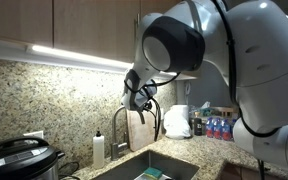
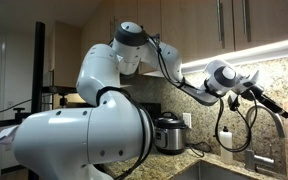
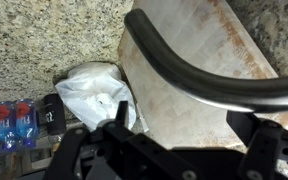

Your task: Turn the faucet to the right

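Note:
The faucet (image 1: pixel 118 124) is a slim grey gooseneck tap standing behind the sink. In the wrist view its arched spout (image 3: pixel 199 72) runs as a dark curved bar across the frame, just beyond my fingertips and close to the right finger. My gripper (image 3: pixel 194 128) is open, with its fingers spread wide and nothing held between them. In both exterior views the gripper (image 1: pixel 144 96) (image 2: pixel 272 102) hangs above the counter next to the top of the spout. I cannot tell whether a finger touches the spout.
A wooden cutting board (image 1: pixel 140 130) leans on the granite backsplash behind the faucet. A white soap bottle (image 1: pixel 98 149) stands beside it. A white plastic bag (image 3: pixel 92 90), water bottles (image 3: pixel 9 124), a rice cooker (image 1: pixel 19 160) and the sink (image 1: pixel 159 165) are nearby.

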Tool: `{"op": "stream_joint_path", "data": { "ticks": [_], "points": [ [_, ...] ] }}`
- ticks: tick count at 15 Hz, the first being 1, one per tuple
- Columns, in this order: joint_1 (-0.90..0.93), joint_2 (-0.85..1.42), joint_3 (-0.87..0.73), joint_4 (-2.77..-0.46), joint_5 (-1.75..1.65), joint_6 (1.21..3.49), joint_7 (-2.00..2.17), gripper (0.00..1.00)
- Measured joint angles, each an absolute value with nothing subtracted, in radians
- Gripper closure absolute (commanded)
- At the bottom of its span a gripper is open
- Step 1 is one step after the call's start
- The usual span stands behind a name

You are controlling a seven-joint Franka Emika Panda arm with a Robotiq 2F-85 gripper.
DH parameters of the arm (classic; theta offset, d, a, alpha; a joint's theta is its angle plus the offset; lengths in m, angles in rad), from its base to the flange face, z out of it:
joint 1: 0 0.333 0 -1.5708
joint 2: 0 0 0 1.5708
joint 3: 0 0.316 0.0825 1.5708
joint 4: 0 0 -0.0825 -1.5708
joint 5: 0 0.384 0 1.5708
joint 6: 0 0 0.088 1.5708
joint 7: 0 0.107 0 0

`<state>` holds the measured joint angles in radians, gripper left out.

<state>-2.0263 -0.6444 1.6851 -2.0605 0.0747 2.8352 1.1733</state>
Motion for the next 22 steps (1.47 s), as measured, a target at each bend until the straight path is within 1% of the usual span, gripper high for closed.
{"op": "stream_joint_path", "data": {
  "ticks": [3, 8, 9, 10, 11, 12, 15, 21, 22],
  "points": [
    [-1.96, -0.644, 1.637, -2.108, 0.078, 2.877, 1.173, 0.0],
    [-1.787, -0.643, 1.519, -2.239, 0.08, 2.973, 1.173, 0.0],
    [-1.748, -0.643, 1.501, -2.268, 0.083, 2.994, 1.173, 0.25],
    [-1.709, -0.643, 1.484, -2.297, 0.087, 3.013, 1.173, 0.26],
    [-1.674, -0.643, 1.471, -2.324, 0.09, 3.033, 1.173, 0.32],
    [-1.641, -0.643, 1.459, -2.348, 0.093, 3.053, 1.173, 0.4],
    [-1.577, -0.645, 1.433, -2.403, 0.114, 3.11, 1.173, 0.59],
    [-1.567, -0.664, 1.414, -2.443, 0.175, 3.182, 1.173, 0.99],
    [-1.572, -0.67, 1.413, -2.443, 0.185, 3.184, 1.173, 0.99]
  ]
}}
